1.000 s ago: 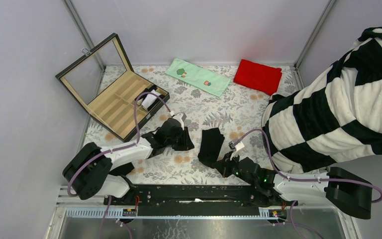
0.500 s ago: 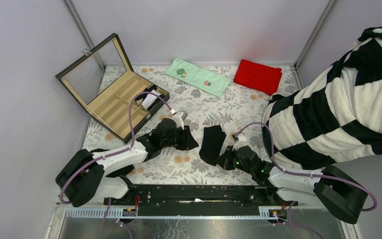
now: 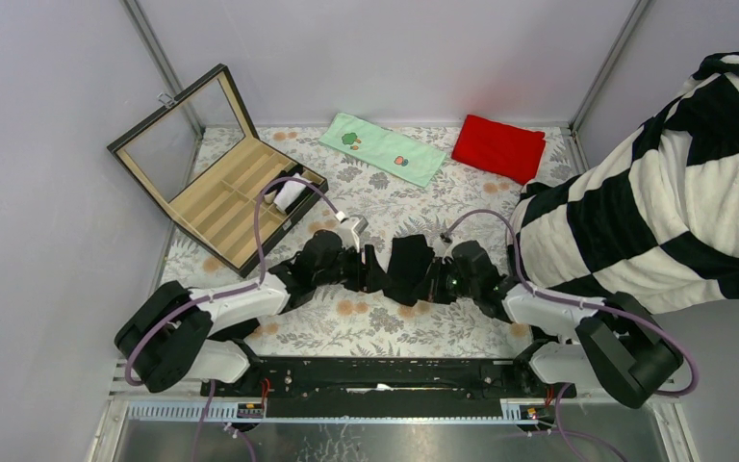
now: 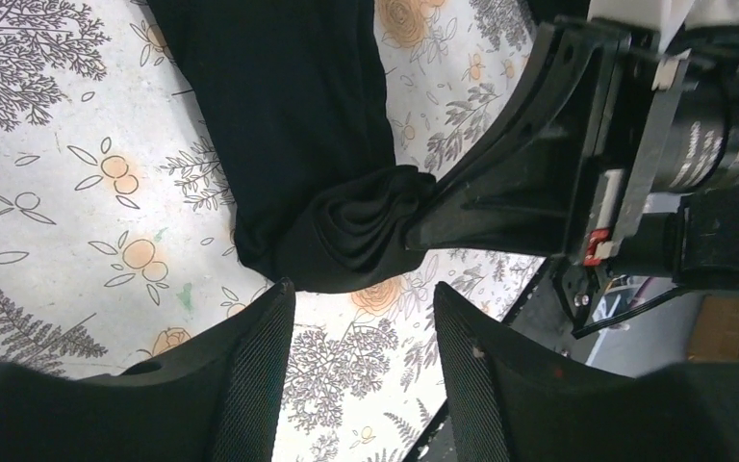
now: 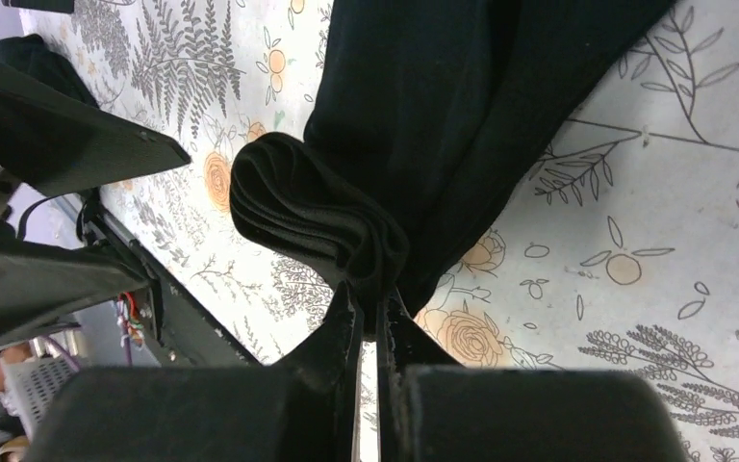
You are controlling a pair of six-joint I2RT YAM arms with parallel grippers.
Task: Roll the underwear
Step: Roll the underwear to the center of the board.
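The black underwear (image 3: 406,271) lies in the middle of the desk (image 3: 375,327). The right end effector (image 5: 370,306) pinches its bunched-up end tight. The left end effector (image 4: 361,298) is spread wide beside that bunch, holding nothing.

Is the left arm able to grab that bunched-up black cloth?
Probably yes: the left end effector stands open by the bunched black cloth underwear, nothing between, though the right end effector pinches it.
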